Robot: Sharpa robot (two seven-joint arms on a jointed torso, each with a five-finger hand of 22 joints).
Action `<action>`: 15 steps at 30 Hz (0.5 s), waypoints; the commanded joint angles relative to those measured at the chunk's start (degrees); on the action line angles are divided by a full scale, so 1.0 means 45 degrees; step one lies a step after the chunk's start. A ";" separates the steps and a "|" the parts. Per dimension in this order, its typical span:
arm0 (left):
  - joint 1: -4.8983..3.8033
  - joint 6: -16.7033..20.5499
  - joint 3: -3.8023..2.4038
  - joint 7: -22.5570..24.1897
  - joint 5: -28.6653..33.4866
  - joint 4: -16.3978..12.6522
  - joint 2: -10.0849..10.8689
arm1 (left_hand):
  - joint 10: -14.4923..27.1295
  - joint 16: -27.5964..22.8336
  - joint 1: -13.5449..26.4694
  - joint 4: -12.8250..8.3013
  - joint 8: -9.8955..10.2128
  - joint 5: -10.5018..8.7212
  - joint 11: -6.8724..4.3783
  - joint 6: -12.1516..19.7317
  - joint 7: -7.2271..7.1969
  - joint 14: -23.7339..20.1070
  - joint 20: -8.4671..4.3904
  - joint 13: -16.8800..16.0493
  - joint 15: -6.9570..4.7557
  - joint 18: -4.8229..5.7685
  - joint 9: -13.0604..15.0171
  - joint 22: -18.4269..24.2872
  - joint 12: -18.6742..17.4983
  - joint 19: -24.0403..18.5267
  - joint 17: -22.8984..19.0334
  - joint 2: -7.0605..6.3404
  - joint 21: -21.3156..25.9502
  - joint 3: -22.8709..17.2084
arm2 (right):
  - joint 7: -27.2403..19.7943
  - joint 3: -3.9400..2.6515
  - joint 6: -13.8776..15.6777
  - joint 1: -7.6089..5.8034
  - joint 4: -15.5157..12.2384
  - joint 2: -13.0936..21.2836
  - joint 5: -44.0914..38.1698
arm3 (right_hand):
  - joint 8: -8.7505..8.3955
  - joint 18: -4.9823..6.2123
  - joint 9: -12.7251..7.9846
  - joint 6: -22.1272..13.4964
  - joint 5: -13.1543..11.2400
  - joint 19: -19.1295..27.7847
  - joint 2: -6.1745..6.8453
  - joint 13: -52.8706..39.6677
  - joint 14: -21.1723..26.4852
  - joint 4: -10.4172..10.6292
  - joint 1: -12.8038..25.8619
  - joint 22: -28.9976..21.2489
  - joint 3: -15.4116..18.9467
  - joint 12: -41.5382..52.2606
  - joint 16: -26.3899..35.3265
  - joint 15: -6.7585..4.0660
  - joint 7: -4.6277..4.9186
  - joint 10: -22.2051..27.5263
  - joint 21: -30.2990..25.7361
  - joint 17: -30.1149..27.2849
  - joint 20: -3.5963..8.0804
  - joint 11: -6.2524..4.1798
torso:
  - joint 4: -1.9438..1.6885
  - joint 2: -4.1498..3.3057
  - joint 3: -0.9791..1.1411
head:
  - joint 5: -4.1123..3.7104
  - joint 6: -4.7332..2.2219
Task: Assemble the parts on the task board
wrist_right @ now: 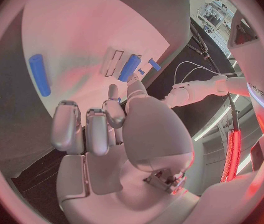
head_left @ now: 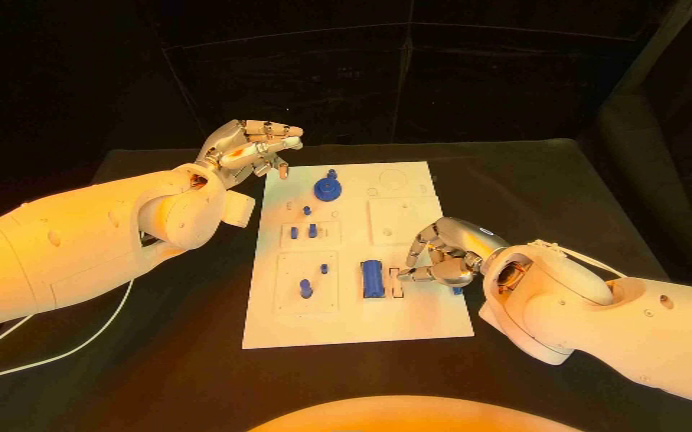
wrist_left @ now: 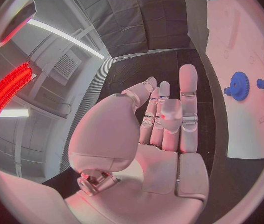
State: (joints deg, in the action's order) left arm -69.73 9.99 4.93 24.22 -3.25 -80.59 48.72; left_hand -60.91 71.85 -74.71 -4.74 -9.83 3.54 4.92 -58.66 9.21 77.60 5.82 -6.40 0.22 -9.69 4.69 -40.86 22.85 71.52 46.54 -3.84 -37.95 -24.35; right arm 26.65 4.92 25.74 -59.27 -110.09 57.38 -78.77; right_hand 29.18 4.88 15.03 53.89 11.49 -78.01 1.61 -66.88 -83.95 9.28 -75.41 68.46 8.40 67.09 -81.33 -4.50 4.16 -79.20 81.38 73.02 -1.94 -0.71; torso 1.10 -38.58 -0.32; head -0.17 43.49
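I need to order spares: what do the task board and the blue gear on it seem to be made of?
The task board looks like matte white plastic, flat and glare-free, with shallow recesses cut or moulded in; painted metal is possible. The blue gear looks like plastic, perhaps printed: uniform saturated blue, dull sheen, no metallic glint.

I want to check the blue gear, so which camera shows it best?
The left wrist view: the blue gear is seen close, standing on the white board, teeth visible. The head view shows it smaller, near the board's far end beside the left hand. I can't pick it out in the right wrist view.
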 commanded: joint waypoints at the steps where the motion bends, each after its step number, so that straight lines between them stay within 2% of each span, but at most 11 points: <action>1: -0.0015 -0.0090 -0.0003 0.0058 0.0013 -0.0014 -0.0004 | 0.0127 -0.0071 0.0003 0.0020 -0.0046 0.0021 0.0006 0.0045 0.0004 -0.0089 0.0016 -0.0011 -0.0011 -0.0171 -0.0011 0.0011 0.0036 -0.0068 -0.0011 0.0079 0.0044 0.0063 | -0.1348 -0.0012 0.0526 -0.0065 -0.0216 0.0639 0.1204 | -0.0302 -0.0086 -0.0146 -0.0256 0.0094 0.0053 -0.0133 0.0036 -0.0662 -0.0020 0.0041 -0.0036 0.0124 -0.0103 0.0070 0.0149 0.0124 0.0067 -0.0083 -0.0015 -0.0100 0.0178 | 0.0027 -0.0005 0.0008 | -0.0100 -0.0062; 5: -0.0015 -0.0072 -0.0003 0.0055 0.0013 -0.0010 -0.0012 | 0.0127 -0.0071 0.0003 0.0020 -0.0046 0.0021 0.0006 0.0045 0.0004 -0.0089 0.0016 -0.0011 -0.0011 -0.0171 -0.0011 0.0011 0.0036 -0.0068 -0.0011 0.0079 0.0044 0.0063 | -0.1242 -0.0012 -0.0056 -0.0100 -0.0326 0.1375 0.1342 | -0.0654 -0.0078 -0.0329 -0.0385 0.0194 0.0063 -0.0333 0.0123 -0.0663 -0.0095 -0.0119 -0.0050 0.0145 -0.0227 0.0080 0.0236 0.0235 0.0133 -0.0095 -0.0016 -0.0195 0.0273 | 0.0028 -0.0006 -0.0009 | -0.0263 -0.0129; 10: -0.0016 -0.0067 -0.0002 0.0061 0.0013 -0.0014 -0.0042 | 0.0127 -0.0071 0.0003 0.0020 -0.0046 0.0021 0.0006 0.0045 0.0004 -0.0089 0.0016 -0.0011 -0.0011 -0.0171 -0.0011 0.0011 0.0036 -0.0068 -0.0011 0.0079 0.0044 0.0063 | -0.0641 -0.0009 -0.0768 -0.0113 -0.0323 0.2046 0.0653 | -0.0800 -0.0080 -0.0412 -0.0264 0.0227 0.0050 -0.0423 0.0193 -0.0665 -0.0078 -0.0110 -0.0025 0.0207 -0.0317 0.0076 0.0260 0.0249 0.0162 -0.0089 0.0002 -0.0233 0.0293 | 0.0070 -0.0001 -0.0015 | -0.0513 -0.0169; 15: -0.0015 -0.0078 -0.0002 0.0063 0.0013 -0.0010 -0.0070 | 0.0127 -0.0071 0.0003 0.0020 -0.0046 0.0021 0.0006 0.0045 0.0004 -0.0089 0.0016 -0.0011 -0.0011 -0.0171 -0.0011 0.0011 0.0036 -0.0068 -0.0011 0.0079 0.0044 0.0063 | 0.0180 -0.0003 -0.1085 -0.0108 -0.0219 0.2315 -0.0439 | -0.0965 -0.0077 -0.0516 0.0163 0.0480 0.0040 -0.0480 0.0238 -0.0654 0.0037 0.0029 -0.0007 0.0431 -0.0399 0.0107 0.0249 0.0191 0.0151 -0.0089 -0.0030 -0.0250 0.0255 | 0.0069 -0.0003 0.0003 | -0.0582 -0.0168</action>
State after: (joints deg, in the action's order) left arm -69.73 10.02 4.93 24.20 -3.25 -80.57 48.46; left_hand -60.91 71.85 -74.71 -4.74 -9.83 3.54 4.92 -58.66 9.21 77.60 5.82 -6.39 0.22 -9.70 4.70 -40.87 22.85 71.51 46.54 -3.84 -37.95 -24.35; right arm 24.53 4.93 23.63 -59.69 -111.17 67.71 -76.59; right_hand 25.00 4.88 12.75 54.36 13.53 -77.82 -0.10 -65.88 -83.93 9.50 -75.46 68.46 10.06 65.53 -81.01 -3.68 5.08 -78.60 81.16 72.95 -2.58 0.33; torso 1.40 -38.58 -0.35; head -2.63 42.74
